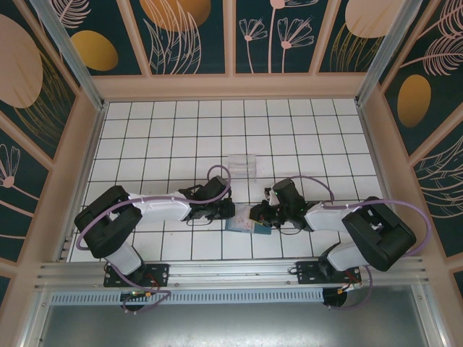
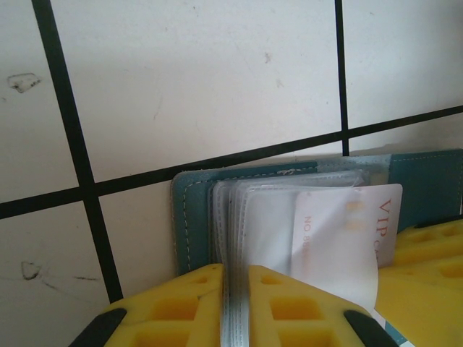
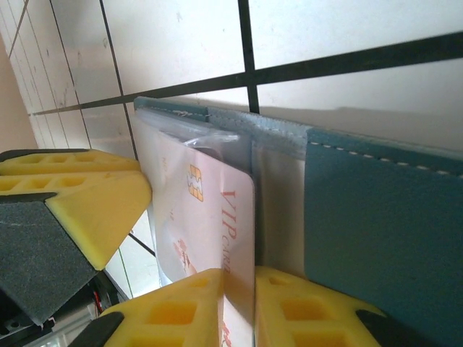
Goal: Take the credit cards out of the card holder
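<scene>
The slate-blue card holder (image 1: 241, 225) lies open on the tiles between both grippers. Its blue cover (image 2: 189, 217) frames a stack of clear plastic sleeves (image 2: 235, 238). My left gripper (image 2: 235, 271) is shut on the edge of those sleeves. A white credit card (image 3: 217, 210) with red "VIP card" lettering and a gold chip sticks partly out of a sleeve. My right gripper (image 3: 239, 278) is closing on that card's edge. The same card (image 2: 354, 231) appears in the left wrist view, next to a yellow finger of the right gripper (image 2: 427, 267). The holder's blue flap (image 3: 383, 231) stands right of the card.
A clear plastic box (image 1: 242, 166) stands on the tiles just behind the two grippers. The white tiled floor (image 1: 173, 123) stretches to the walls of the enclosure on three sides. A metal rail (image 1: 231, 271) runs along the near edge.
</scene>
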